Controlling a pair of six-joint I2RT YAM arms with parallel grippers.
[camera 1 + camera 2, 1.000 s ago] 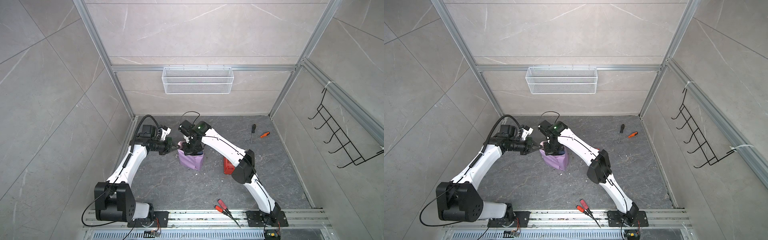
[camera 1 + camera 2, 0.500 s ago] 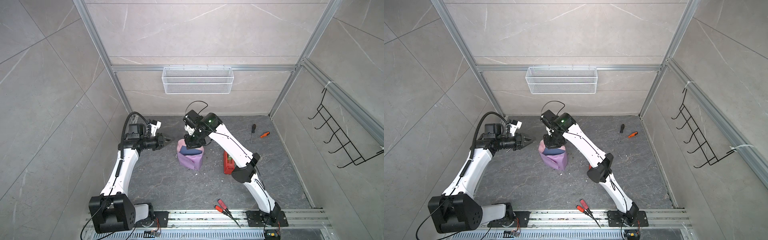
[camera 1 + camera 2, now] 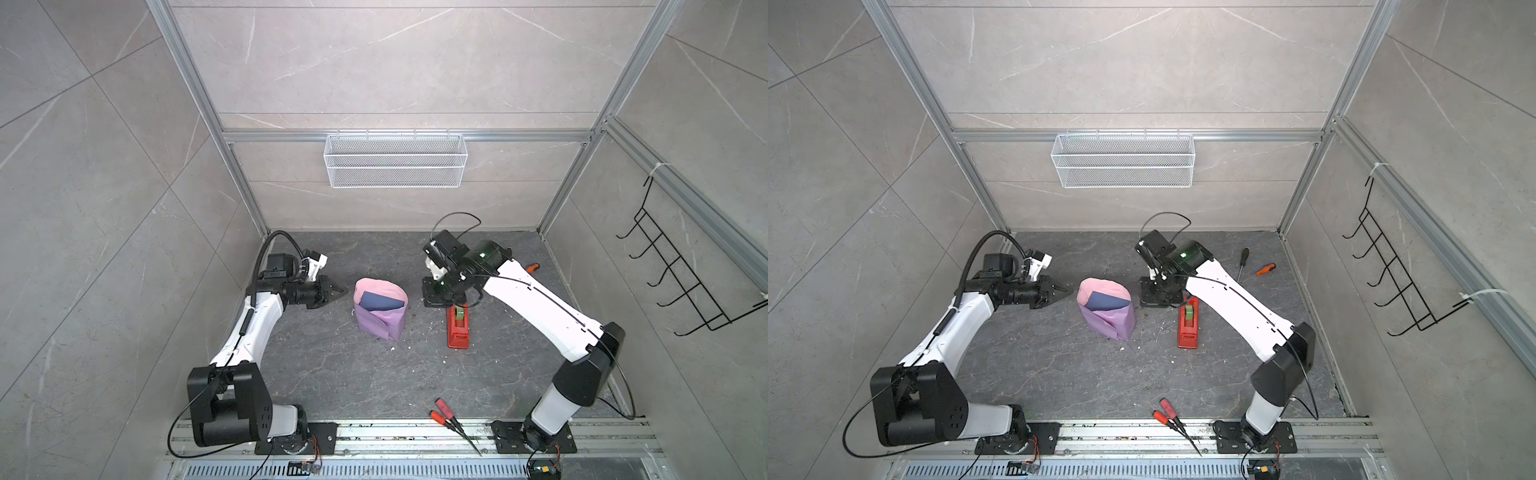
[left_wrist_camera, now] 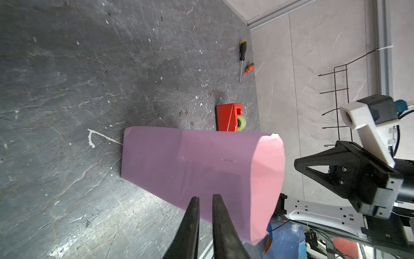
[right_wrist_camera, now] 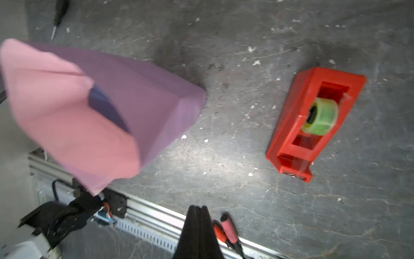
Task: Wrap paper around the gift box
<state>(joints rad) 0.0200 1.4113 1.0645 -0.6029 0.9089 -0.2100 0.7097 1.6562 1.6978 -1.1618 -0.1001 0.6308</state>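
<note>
The paper (image 3: 380, 324) (image 3: 1109, 324) stands on the floor as a loose tube, lilac outside and pink inside, around the gift box. The box's navy top (image 3: 382, 301) (image 3: 1106, 300) (image 5: 107, 109) shows through the tube's open upper end. My left gripper (image 3: 344, 289) (image 3: 1068, 289) (image 4: 205, 197) hovers just left of the paper, apart from it. A narrow gap separates its fingers and nothing is between them. My right gripper (image 3: 432, 297) (image 3: 1152, 297) (image 5: 198, 207) hangs shut and empty, right of the paper, by the back end of the red tape dispenser (image 3: 458, 328) (image 5: 313, 121).
Two screwdrivers (image 3: 1244, 259) (image 3: 1266, 269) lie at the back right. Red-handled tools (image 3: 442, 409) (image 5: 228, 228) rest by the front rail. A wire basket (image 3: 395, 160) hangs on the back wall and a black hook rack (image 3: 681, 282) on the right wall.
Both grippers have left the top of the paper. The left one backed off to the left; the right one swung right toward the tape dispenser. The paper's upper end now stands open.
</note>
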